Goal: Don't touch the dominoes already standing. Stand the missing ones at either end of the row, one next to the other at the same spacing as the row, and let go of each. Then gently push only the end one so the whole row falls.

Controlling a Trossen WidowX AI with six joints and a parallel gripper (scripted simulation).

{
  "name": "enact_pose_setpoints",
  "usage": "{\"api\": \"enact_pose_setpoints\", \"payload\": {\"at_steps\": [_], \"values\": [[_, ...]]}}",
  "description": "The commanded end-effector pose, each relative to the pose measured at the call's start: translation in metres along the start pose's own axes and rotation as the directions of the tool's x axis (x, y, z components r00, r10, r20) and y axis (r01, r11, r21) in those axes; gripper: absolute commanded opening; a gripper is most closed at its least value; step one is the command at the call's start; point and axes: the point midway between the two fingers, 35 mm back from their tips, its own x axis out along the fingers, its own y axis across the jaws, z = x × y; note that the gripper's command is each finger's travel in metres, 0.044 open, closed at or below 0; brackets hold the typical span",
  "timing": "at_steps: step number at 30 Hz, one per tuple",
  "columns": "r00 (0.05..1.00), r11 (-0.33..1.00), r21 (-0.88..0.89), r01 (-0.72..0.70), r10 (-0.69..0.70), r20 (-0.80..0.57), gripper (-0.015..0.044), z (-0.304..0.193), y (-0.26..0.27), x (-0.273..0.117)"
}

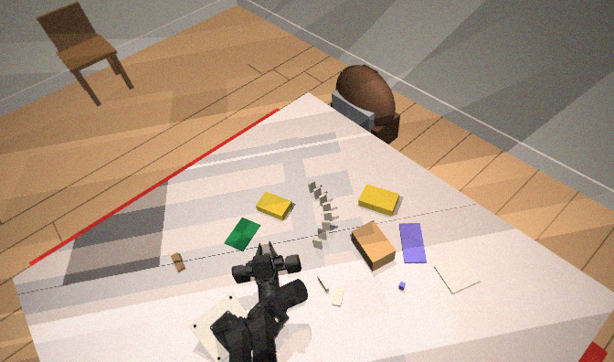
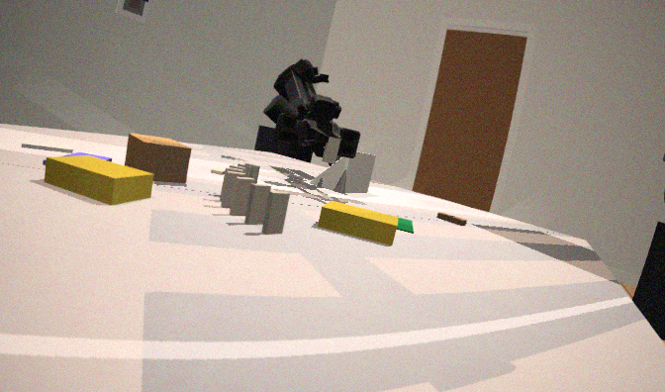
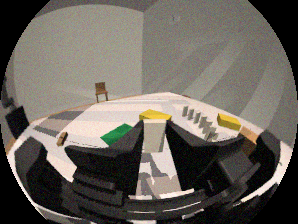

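Observation:
Several grey-beige dominoes (image 1: 326, 207) (image 2: 276, 213) (image 3: 197, 117) stand upright in a curved row. My gripper (image 1: 265, 250) (image 2: 332, 150) (image 3: 154, 123) is shut on a pale domino (image 1: 265, 246) (image 2: 331, 148) (image 3: 154, 138), held roughly upright above the table. In the top view it appears left of the row's near end domino (image 1: 317, 243), apart from it. Two more pale pieces are near the arm: a narrow one (image 1: 322, 283) seen nearly edge-on and a flat-looking one (image 1: 337, 297). Whether they are dominoes I cannot tell for certain.
A yellow block (image 1: 274, 206) (image 2: 358, 222) and green sheet (image 1: 242, 234) are left of the row. Another yellow block (image 1: 378, 199) (image 2: 99, 179), an orange-brown block (image 1: 373, 244) (image 2: 157, 158) and a purple rectangle (image 1: 412, 243) are right. A small brown block (image 1: 178, 261) is far left.

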Motion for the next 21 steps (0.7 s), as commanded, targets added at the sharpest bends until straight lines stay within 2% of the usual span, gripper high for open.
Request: {"api": "enact_pose_setpoints", "payload": {"at_steps": [1, 21], "values": [[1.000, 1.000, -0.015, 0.005, -0.005, 0.012, 0.0107, 0.0006, 0.0018, -0.0015], [1.000, 1.000, -0.017, 0.001, -0.001, 0.004, 0.0107, -0.0083, 0.0005, -0.0002]]}}
